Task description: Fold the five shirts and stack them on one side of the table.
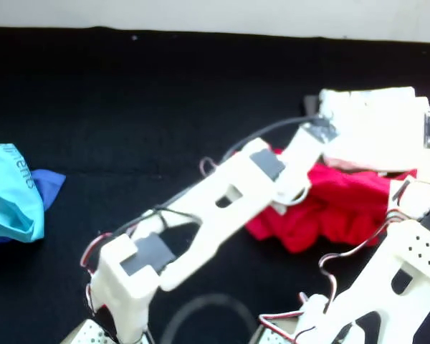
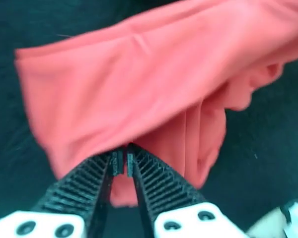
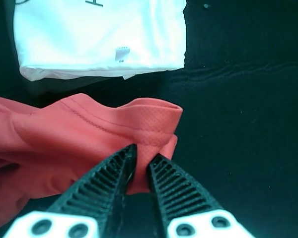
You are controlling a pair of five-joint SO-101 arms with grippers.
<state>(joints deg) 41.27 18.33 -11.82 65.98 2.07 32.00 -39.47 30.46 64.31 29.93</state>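
A crumpled red shirt (image 1: 330,208) lies right of the table's middle. My left gripper (image 2: 125,159) is shut on a fold of this red shirt (image 2: 139,94), and its arm (image 1: 229,197) reaches in from the near left. My right gripper (image 3: 141,162) is pinched on the hemmed edge of the red shirt (image 3: 64,134), with its arm (image 1: 394,272) at the near right. A folded white shirt (image 1: 376,129) rests just behind the red one, seen again as the white shirt (image 3: 99,34). A cyan shirt (image 1: 11,193) lies bunched on a blue shirt (image 1: 49,183) at the far left.
The black tablecloth (image 1: 143,107) covers the table, bare across the back and middle. A pale wall (image 1: 215,14) runs behind the far edge. Cables (image 1: 201,308) loop near the arm bases at the front.
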